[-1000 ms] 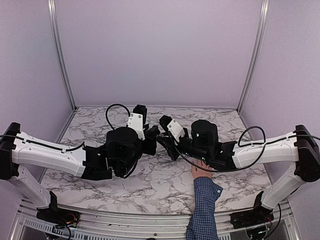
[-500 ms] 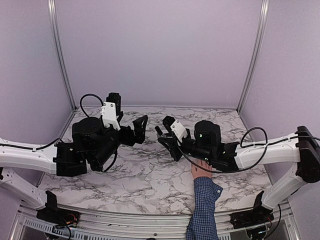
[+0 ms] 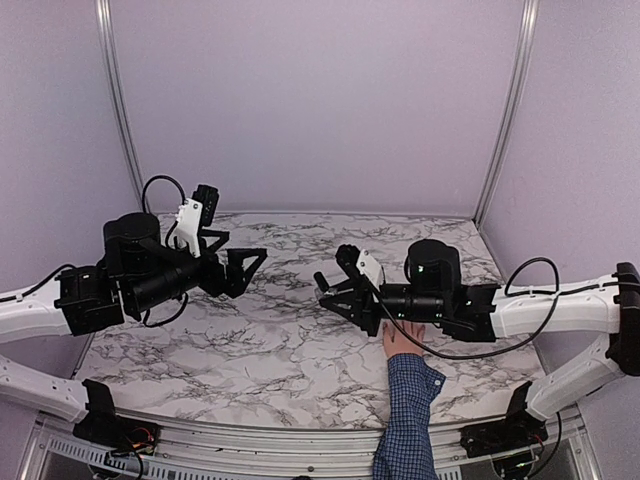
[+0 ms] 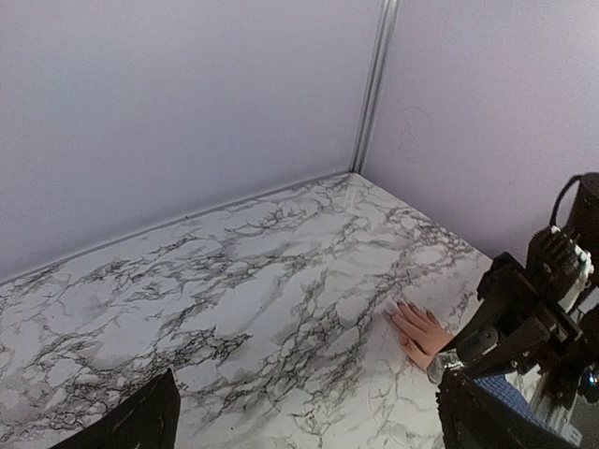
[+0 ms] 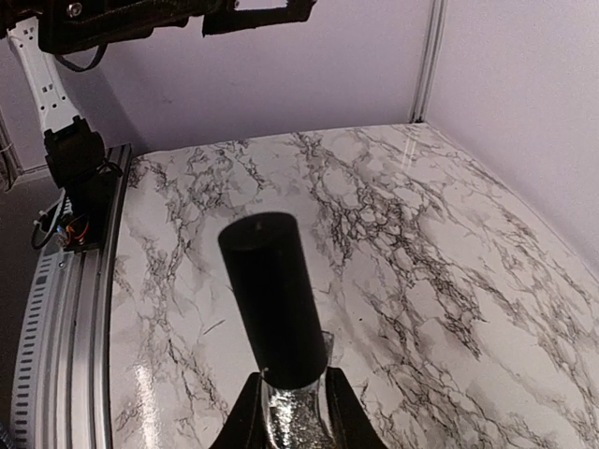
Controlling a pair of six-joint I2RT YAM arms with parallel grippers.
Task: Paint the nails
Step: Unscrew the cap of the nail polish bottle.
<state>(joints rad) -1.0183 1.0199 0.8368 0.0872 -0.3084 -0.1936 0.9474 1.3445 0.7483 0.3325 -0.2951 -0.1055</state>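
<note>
R tool clamped on dark-capped bottle; L tool spread wide, empty. We note nails flat on desk, beneath R arm, behind its tip; R nearer.

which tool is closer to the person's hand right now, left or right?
Right. The right tool, shut on a dark-capped bottle, sits just past the hand, with its arm crossing above the fingers. The left tool is open and much farther off to the left.

Beneath the jaws lies a white, grey-veined marble-patterned bench; beyond them, plain lilac walls meet at silver aluminium corner posts.
</note>
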